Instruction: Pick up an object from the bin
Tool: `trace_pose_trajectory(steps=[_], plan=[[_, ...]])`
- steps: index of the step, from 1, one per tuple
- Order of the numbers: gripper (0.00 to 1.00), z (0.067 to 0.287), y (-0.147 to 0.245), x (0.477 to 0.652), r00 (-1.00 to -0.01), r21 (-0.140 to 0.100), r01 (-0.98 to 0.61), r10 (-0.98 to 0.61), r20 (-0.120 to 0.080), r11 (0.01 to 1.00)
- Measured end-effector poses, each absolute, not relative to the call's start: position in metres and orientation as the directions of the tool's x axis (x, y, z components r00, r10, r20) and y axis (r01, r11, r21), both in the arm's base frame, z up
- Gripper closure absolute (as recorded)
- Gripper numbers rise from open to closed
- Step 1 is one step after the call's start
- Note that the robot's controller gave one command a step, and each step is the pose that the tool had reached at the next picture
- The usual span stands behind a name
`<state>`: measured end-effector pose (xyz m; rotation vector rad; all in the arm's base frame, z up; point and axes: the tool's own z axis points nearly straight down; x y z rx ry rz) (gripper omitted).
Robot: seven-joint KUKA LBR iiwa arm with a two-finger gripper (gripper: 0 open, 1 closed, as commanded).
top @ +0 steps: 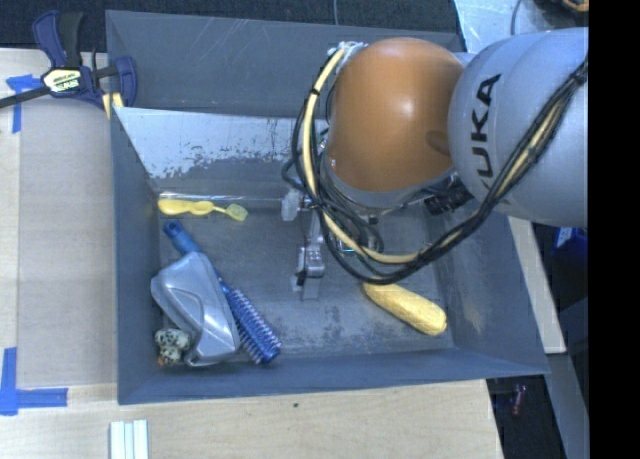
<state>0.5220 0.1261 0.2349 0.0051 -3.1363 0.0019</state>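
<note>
Yellow corn cob lies on the bin floor by the front wall, just right of the gripper. Gripper hangs over bare floor; open or closed, cannot tell. Step judged: approach. Next move calls for shifting right over it, then descending.

The grey arm is seen entering from the right edge of the frame, with its thick rounded link laid across the upper right. An orange dome-shaped cover is carried on the wrist, at the upper centre. Yellow and black cables are looped around the cover's left side and below it. The gripper is held pointing down just left of centre and is largely hidden by the cover.
</note>
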Motion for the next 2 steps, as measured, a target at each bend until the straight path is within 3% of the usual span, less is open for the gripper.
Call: trace_pose_trajectory(steps=[1, 2], plan=[[0.0, 0.24, 0.125, 0.523, -1.0, 0.001, 0.0, 0.0, -0.003, 1.0], [0.0, 0.147, 0.133, 0.509, -0.998, 0.002, 0.07, 0.07, -0.006, 0.998]])
